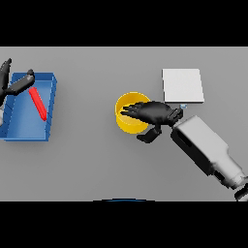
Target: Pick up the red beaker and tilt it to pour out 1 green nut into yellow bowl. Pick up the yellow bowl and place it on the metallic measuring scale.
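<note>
Head view of the grey table [97, 164] at the bowl-grasping step. The right hand [152, 114] was seen reaching in from the right, its straight fingers spread apart over the yellow bowl [127, 118] and its thumb lowered outside the near rim; nothing was yet clamped. The bowl stood on the table just beside the metallic measuring scale [182, 85], a pale square plate behind and to its right. Whether a green nut lay inside could not be told, the hand covering the bowl's interior. The red beaker [38, 103] was seen lying tilted in the blue tray [51, 104] at the far left, with the left hand [17, 85] at the tray's upper edge, fingers straight and apart, holding nothing.

For a sound grasp, it was judged that the rim should be pinched between fingers inside and thumb outside, the bowl kept level when lifted, and then set down centred on the plate, so that nothing could roll out.

No brand, label or legible writing was visible on any object
</note>
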Available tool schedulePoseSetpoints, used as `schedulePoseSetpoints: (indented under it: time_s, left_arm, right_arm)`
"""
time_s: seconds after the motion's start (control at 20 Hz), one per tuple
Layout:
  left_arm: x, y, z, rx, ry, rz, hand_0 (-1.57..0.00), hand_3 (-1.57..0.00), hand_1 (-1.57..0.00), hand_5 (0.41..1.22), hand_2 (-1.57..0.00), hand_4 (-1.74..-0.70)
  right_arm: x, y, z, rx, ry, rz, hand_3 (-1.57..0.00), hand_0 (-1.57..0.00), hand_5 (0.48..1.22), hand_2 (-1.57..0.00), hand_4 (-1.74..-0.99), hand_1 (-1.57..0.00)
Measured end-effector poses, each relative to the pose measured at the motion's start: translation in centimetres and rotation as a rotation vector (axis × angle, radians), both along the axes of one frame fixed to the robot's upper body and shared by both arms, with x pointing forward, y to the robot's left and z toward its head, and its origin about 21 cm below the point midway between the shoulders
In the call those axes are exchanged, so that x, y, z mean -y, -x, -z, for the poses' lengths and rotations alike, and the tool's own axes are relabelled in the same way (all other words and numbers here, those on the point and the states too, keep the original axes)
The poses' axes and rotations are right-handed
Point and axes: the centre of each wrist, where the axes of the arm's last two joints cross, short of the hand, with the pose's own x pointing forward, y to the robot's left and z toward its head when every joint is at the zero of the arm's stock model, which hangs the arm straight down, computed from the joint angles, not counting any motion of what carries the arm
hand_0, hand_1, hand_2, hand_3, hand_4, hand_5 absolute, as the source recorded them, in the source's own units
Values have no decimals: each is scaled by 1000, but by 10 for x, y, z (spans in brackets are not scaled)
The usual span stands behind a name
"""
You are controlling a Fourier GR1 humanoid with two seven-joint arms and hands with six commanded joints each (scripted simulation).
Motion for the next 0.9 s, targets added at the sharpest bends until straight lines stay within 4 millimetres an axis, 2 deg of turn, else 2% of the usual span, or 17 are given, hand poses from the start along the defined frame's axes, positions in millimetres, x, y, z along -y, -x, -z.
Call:
schedulePoseSetpoints:
  time_s: [0.1,0.2,0.25,0.3,0.35,0.4,0.5,0.55,0.65,0.75,0.9]
  left_arm:
    - [4,-2,-3,-3,2,1,1,1,1,729,1,-793]
    - [0,-1,-3,-5,7,-5,1,1,1,725,1,-792]
    - [-2,0,-3,-5,3,0,1,1,1,723,1,-792]
    - [0,1,-3,2,8,1,1,1,1,722,1,-793]
    - [-5,0,-1,-2,4,-7,1,1,1,723,1,-793]
    - [-6,2,0,2,5,-3,1,1,1,725,1,-795]
    - [-2,-1,-5,11,11,-5,1,1,1,727,1,-800]
    - [3,0,-1,10,18,5,1,1,1,728,1,-799]
    - [1,4,0,7,9,-1,1,1,1,727,1,-799]
    - [-1,4,-5,11,3,-12,1,1,1,725,1,-802]
    - [-5,5,-7,11,12,-13,1,1,1,724,1,-806]
  right_arm:
    - [-9,-1,-1,8,21,7,-11,1,729,-4,-1308,1]
    - [-11,-2,-3,11,40,5,-94,-16,784,-68,-1339,-40]
    - [-11,-1,0,6,49,1,-160,-93,820,-133,-1362,-107]
    - [-12,0,2,13,66,0,-249,-258,900,-233,-1387,-236]
    - [-16,2,1,19,72,-14,-359,-508,964,-388,-1425,-437]
    - [-16,0,0,17,78,-13,-472,-721,1016,-624,-1488,-664]
    - [-13,-1,-2,-19,82,-24,-691,-1027,1090,-965,-1571,-991]
    - [-10,-3,-3,-43,76,-38,-867,-1136,1116,-1086,-1604,-1107]
    - [-10,-2,-4,-54,88,-37,-1019,-1292,1154,-1261,-1649,-1274]
    - [-10,-2,-2,-47,84,-28,-1142,-1393,1178,-1314,-1682,-1381]
    - [-8,-1,-6,-51,91,-25,-1176,-1480,1199,-1424,-1711,-1474]
